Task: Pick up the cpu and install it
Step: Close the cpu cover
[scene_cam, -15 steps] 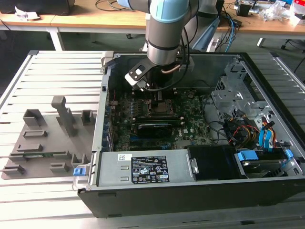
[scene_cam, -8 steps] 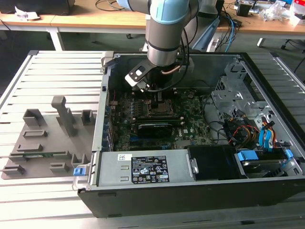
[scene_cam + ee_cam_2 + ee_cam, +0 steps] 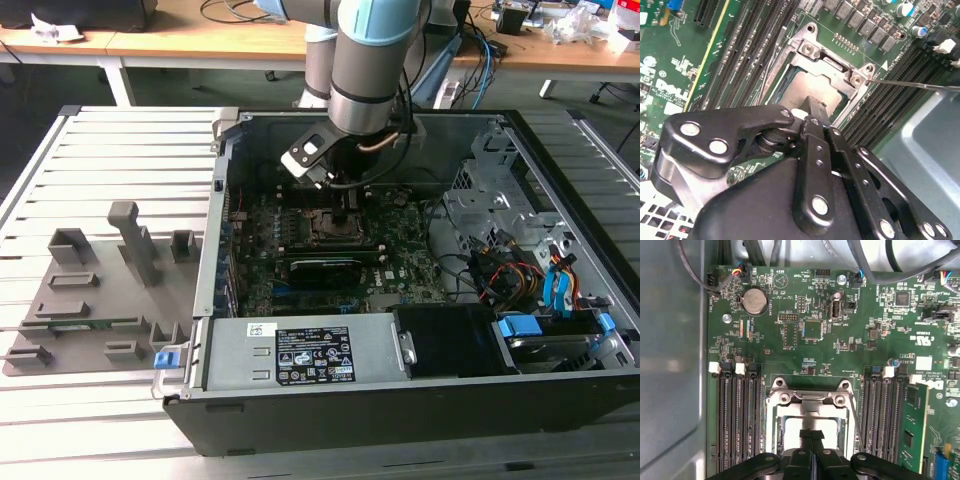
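The cpu, a flat square with a silvery top, lies flat inside the open metal-framed socket on the green motherboard. My gripper hangs straight over it, its two black fingers pressed together with nothing between them. Their tips are at the middle of the chip's top; I cannot tell whether they touch it. In the exterior view the gripper reaches down into the open computer case above the socket.
The socket's thin wire lever sticks out to one side. Black memory slots flank the socket, and a green memory stick stands in one. A power supply and cables line the case. A grey fixture tray lies outside at the exterior view's left.
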You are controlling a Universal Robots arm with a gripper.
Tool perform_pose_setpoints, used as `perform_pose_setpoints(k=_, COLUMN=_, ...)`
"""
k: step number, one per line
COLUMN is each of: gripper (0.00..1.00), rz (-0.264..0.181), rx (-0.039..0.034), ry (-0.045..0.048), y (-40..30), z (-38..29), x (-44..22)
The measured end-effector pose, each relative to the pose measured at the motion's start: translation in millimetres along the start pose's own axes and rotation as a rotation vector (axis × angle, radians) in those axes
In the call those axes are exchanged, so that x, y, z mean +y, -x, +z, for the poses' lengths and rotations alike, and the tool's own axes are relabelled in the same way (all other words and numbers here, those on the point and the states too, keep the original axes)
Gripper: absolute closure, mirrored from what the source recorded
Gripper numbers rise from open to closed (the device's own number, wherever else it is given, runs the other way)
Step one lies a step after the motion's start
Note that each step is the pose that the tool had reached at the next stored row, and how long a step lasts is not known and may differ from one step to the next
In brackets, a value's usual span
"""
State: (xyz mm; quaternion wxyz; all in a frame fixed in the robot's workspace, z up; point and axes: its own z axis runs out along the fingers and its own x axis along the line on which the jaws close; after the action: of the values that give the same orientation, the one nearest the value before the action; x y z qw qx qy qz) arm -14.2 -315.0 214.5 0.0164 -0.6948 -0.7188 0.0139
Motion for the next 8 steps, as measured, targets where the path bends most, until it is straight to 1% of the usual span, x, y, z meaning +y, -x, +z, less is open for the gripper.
perform_pose_setpoints(k=2, gripper=0.89, rz=0.000, rx=-0.0004, ry=0.0000, y=0.0, z=-4.2, x=-0.1)
perform_pose_setpoints(k=4, gripper=0.89, rz=0.000, rx=-0.0006, ry=0.0000, y=0.0, z=-6.2, x=-0.1)
perform_pose_setpoints(k=8, gripper=0.89, rz=0.000, rx=-0.0013, ry=0.0000, y=0.0, z=-7.9, x=-0.2)
